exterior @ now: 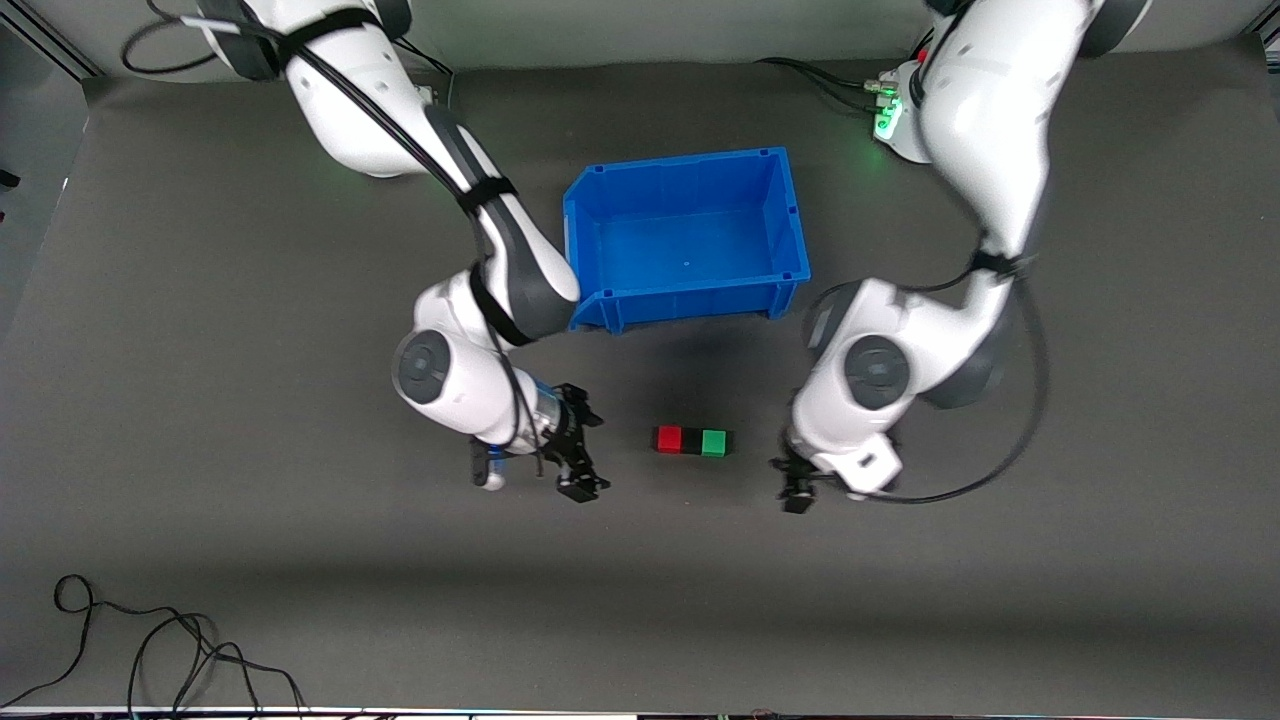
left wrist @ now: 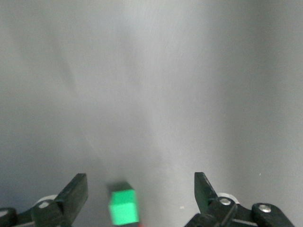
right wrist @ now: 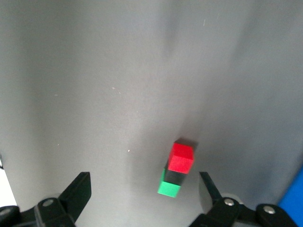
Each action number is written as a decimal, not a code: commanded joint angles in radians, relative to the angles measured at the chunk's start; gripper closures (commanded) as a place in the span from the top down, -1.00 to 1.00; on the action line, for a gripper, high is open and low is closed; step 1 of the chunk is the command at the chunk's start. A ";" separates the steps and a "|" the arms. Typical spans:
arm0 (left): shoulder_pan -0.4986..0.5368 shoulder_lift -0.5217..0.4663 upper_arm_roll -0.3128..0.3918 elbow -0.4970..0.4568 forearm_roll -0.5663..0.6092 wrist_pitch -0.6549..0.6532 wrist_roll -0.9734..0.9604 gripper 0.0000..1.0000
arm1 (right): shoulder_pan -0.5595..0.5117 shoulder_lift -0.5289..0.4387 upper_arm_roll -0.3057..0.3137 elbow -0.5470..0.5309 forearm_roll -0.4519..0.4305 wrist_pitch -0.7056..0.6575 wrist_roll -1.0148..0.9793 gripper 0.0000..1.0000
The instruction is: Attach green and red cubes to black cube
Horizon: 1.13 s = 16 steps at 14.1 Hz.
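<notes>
The red cube (exterior: 668, 439), the black cube (exterior: 691, 441) and the green cube (exterior: 713, 443) lie joined in one row on the dark mat, the black one in the middle. My right gripper (exterior: 588, 452) is open and empty, apart from the row's red end. My left gripper (exterior: 797, 488) is open and empty, apart from the green end. The right wrist view shows the red cube (right wrist: 181, 157), the black cube (right wrist: 174, 176) and the green cube (right wrist: 169, 189) ahead of my open right gripper (right wrist: 144, 184). The left wrist view shows the green cube (left wrist: 124, 207) between the fingers of my left gripper (left wrist: 140, 185).
A blue bin (exterior: 690, 300) stands on the mat, farther from the front camera than the row of cubes; its corner shows in the right wrist view (right wrist: 293, 208). Loose black cables (exterior: 150, 650) lie near the mat's front edge, toward the right arm's end.
</notes>
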 commanded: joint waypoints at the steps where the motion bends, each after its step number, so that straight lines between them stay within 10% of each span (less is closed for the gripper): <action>1: 0.070 -0.115 -0.001 -0.062 -0.029 -0.128 0.326 0.99 | 0.006 -0.109 -0.076 -0.032 -0.050 -0.165 -0.151 1.00; 11: 0.331 -0.401 0.008 -0.231 0.029 -0.325 1.333 0.98 | -0.058 -0.470 -0.152 -0.146 -0.484 -0.440 -0.801 1.00; 16: 0.349 -0.446 0.008 -0.193 0.113 -0.432 1.544 0.97 | -0.390 -0.622 0.093 -0.231 -0.574 -0.442 -1.177 1.00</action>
